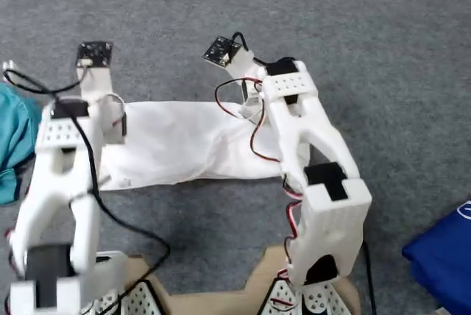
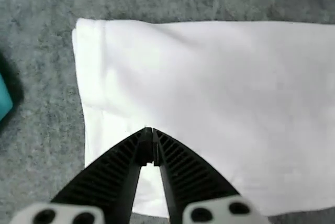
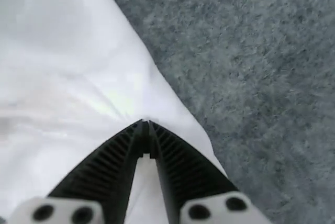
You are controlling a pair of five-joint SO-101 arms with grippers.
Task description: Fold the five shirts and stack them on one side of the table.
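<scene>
A white shirt (image 1: 184,142) lies folded into a long strip across the middle of the grey table. My left gripper (image 2: 148,144) is over its left end (image 2: 209,88), jaws shut with the tips hanging above the cloth. In the high view this gripper (image 1: 112,125) sits at the far end of its arm. My right gripper (image 3: 145,129) is shut on the shirt's right end (image 3: 63,56), close to the cloth's edge where the grey table (image 3: 251,51) begins. The high view shows the right gripper (image 1: 254,105) low over the cloth.
A teal shirt (image 1: 15,142) lies bunched at the left table edge, and its corner (image 2: 4,101) appears in the left wrist view. A dark blue shirt (image 1: 441,256) sits at the right front. Cardboard (image 1: 213,302) lies between the arm bases.
</scene>
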